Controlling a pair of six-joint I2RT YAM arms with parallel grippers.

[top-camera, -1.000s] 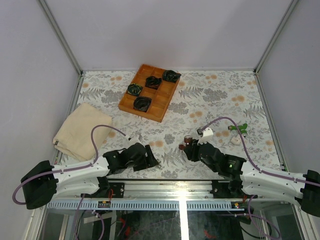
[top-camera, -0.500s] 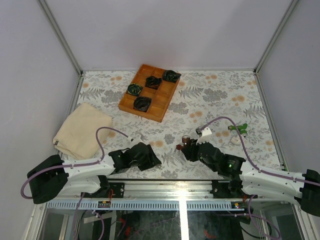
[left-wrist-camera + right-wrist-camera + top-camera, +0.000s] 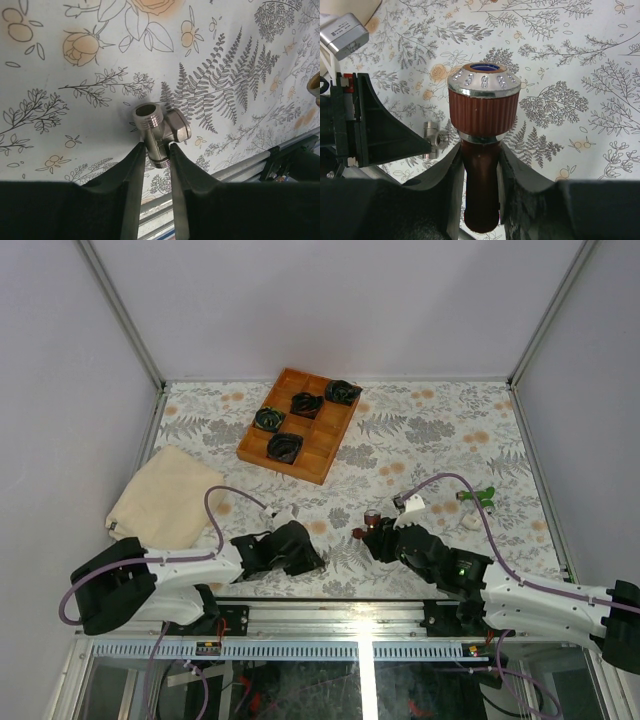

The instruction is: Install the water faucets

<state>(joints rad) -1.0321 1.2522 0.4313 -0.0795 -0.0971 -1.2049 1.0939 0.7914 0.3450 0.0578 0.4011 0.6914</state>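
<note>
Toward six o'clock on the table, seen from overhead: left gripper low over the flowered surface. Right gripper just at its three o'clock, clamped on the red-brown faucet. Green faucet loose further toward three, near a small white piece. Wooden tray of coiled bundles toward twelve, folded towel at nine. Pale walls close on three sides, so little elbow room.

Through the left wrist camera: left gripper closed down, pinching only the lower threaded stub of a silver tee fitting. May twist or squirt free, given so narrow a bite on round metal.

Through the right wrist camera: right gripper squeezed shut on the faucet's smooth stem, under the ribbed knob. Could turn in the pads under threading torque. Tee at nine o'clock, beside the other arm; could cross threads if met at a tilt, or knock arms together. Slick printed surface, nothing to stop a dropped part rolling.
</note>
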